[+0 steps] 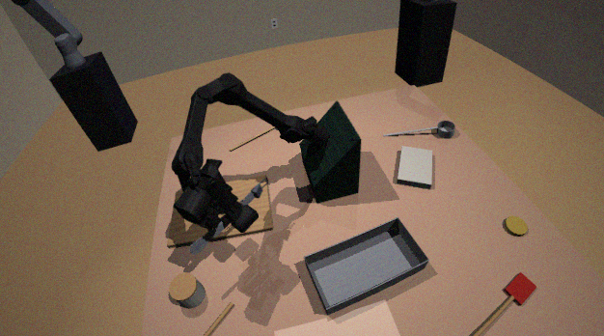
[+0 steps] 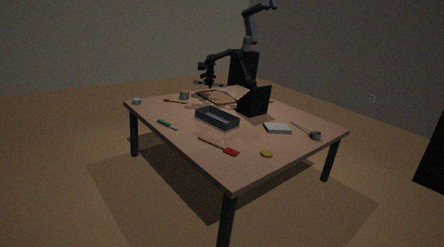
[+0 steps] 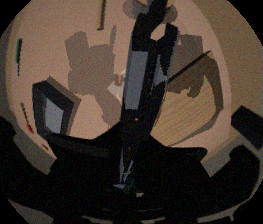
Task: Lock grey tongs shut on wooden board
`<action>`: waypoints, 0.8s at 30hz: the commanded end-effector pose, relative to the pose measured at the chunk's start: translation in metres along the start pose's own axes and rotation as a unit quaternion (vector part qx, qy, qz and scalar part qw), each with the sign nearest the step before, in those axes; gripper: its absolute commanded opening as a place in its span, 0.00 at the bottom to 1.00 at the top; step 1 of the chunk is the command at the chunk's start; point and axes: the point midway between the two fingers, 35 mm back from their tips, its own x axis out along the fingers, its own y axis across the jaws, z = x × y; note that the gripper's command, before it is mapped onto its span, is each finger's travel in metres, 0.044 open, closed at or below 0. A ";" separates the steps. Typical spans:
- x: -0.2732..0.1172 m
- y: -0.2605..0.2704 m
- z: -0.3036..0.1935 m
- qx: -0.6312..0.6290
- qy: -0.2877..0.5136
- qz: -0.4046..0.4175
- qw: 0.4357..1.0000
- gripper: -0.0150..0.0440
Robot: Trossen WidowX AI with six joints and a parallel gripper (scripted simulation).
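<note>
Evidently, the tongs [image 1: 254, 190] [image 2: 201, 83] [image 3: 136, 80] have been taken out of the roasting tin [image 1: 362, 266] [image 2: 209, 121] [image 3: 54, 116], and they are now carried above the wooden board [image 1: 260, 218] [image 2: 220, 97] [image 3: 187, 112]. They are gripped between the fingers of the gripper [image 1: 215, 230] [image 2: 210, 85] [image 3: 136, 120], which is closed on them near the middle of their length. In the exterior view they are held roughly level, with air between them and the board; from the top, one end is seen to reach past the board's edge. So the lifting is done, and the carrying looks nearly done. What cannot be confirmed is the lock — the hinge is too small and dark to be read, and it cannot be told whether the tongs were squeezed with their tips up. In the wrist view a dark gap seems to be left between the two arms, though by itself that proves neither a locked nor an unlocked pair. If the lock has not been set, a tips-up squeeze is still owed before release, since the arms might otherwise spring apart. If it has, only centring, lowering and letting go are left, with the overhanging end to be brought inward so that the tongs are not tipped off the board.
</note>
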 end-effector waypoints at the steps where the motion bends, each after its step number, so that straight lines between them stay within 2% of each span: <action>1: -0.001 -0.016 0.000 0.019 0.000 0.007 1.000 0.00; 24: -0.012 -0.129 -0.014 0.163 -0.019 0.008 0.986 0.00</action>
